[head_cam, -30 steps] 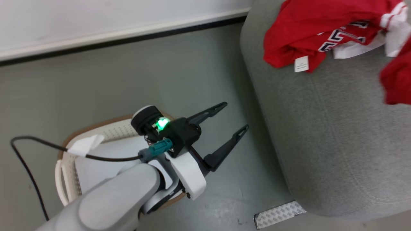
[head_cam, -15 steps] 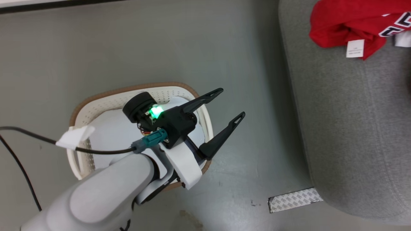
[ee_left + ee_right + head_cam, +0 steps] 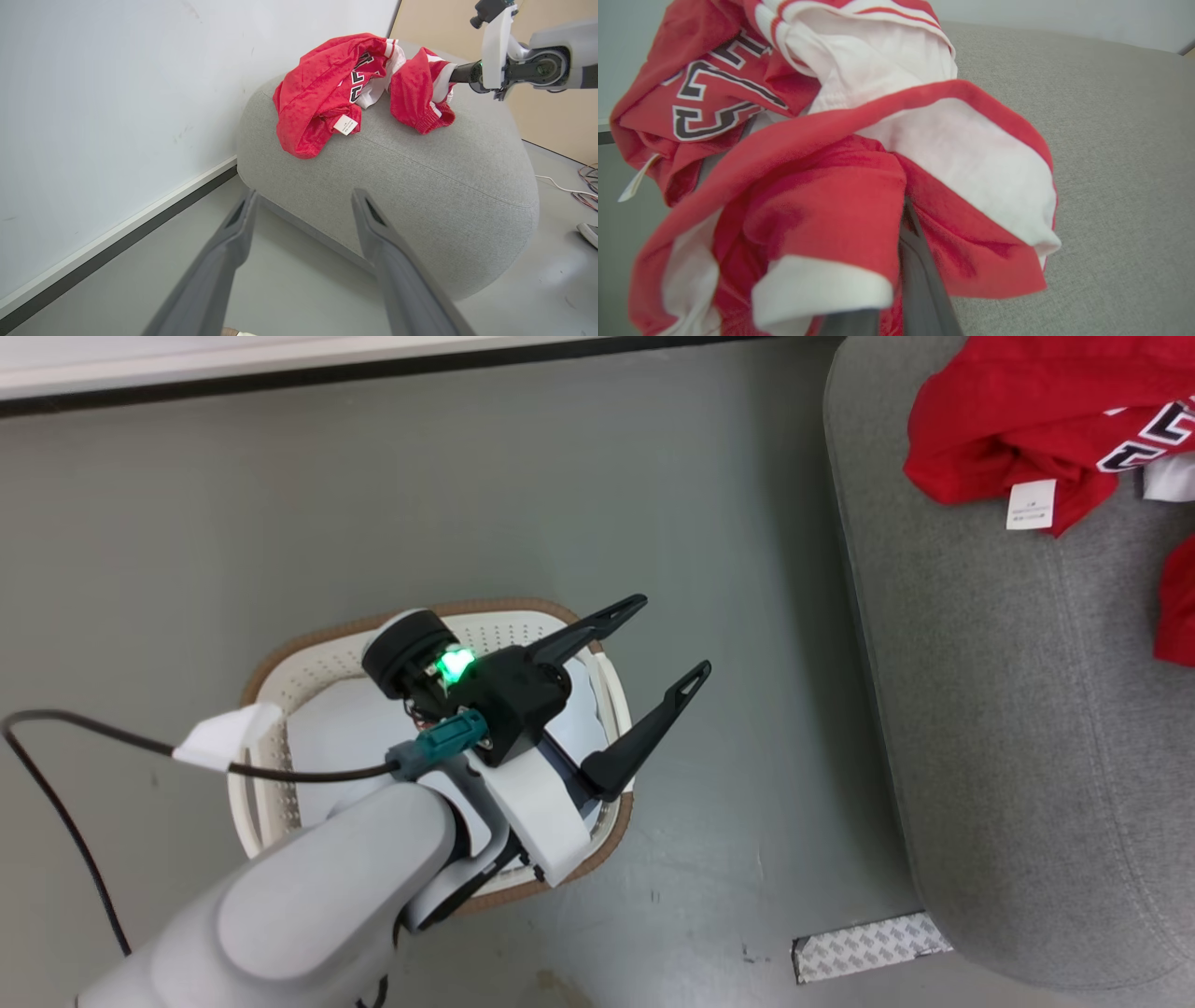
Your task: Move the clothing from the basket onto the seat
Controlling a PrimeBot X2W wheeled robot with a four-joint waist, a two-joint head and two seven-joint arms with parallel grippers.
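Observation:
My left gripper [image 3: 672, 635] hangs open and empty above the white perforated basket [image 3: 317, 663], fingers pointing toward the seat. Only a pale flat pad [image 3: 327, 747] shows inside the basket. On the grey seat [image 3: 1008, 709] lies a red garment with block lettering and a white tag [image 3: 1008, 429]. A second red garment with white trim [image 3: 420, 93] rests beside it, with my right gripper [image 3: 455, 74] shut in its folds. In the right wrist view that fabric [image 3: 859, 196] drapes over a dark finger [image 3: 920, 275]. The left gripper [image 3: 304, 193] faces the seat [image 3: 420, 158].
A white wall with a black skirting strip [image 3: 373, 369] runs behind the basket. My left arm's black cable with a white tape tag [image 3: 224, 737] loops over the basket's left side. A patterned tape patch [image 3: 868, 945] marks the floor by the seat. Loose wires [image 3: 586, 186] lie right of the seat.
The head camera has swung, so the basket shows more fully and the seat sits further right. The left gripper stays open over the basket.

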